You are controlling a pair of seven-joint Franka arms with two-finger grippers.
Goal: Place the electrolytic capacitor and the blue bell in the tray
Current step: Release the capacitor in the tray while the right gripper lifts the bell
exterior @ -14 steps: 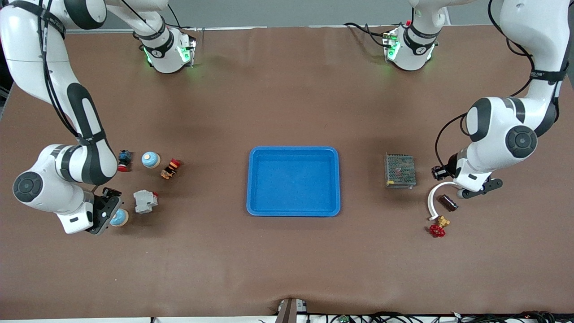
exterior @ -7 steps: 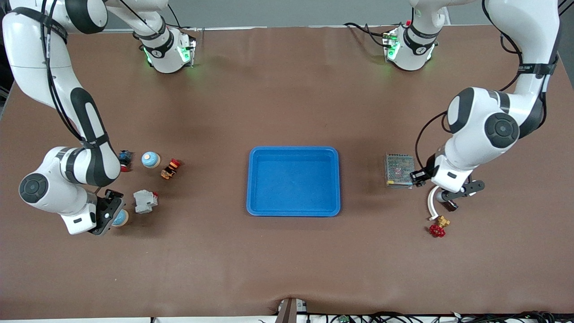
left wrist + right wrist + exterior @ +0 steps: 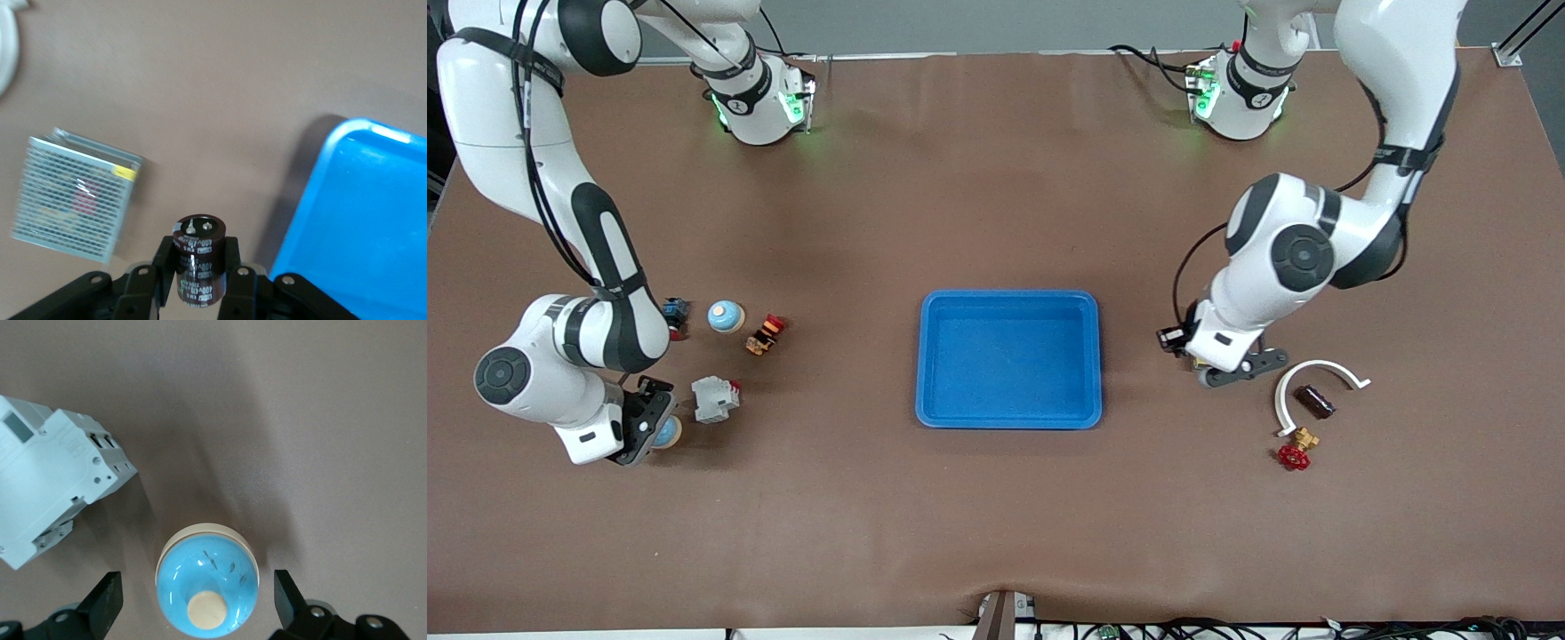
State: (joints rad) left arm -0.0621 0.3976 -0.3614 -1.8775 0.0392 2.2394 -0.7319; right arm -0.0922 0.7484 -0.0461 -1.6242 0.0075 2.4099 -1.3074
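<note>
Capacitor (image 3: 199, 259) sits pinched in the left gripper (image 3: 199, 270) at lower centre, while the right gripper (image 3: 197, 597) straddles the blue bell (image 3: 207, 584), fingers spread.

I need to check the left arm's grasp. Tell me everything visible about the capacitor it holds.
The electrolytic capacitor is a short dark brown cylinder with pale printed lettering and a flat top bearing small metal terminals. It is clamped upright between the left gripper's black fingers, lifted over bare table between the grey mesh box and the blue tray.

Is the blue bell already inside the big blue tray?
No, the blue bell sits on the brown table between the open fingers of the right pincer, and the tray holds nothing.
</note>
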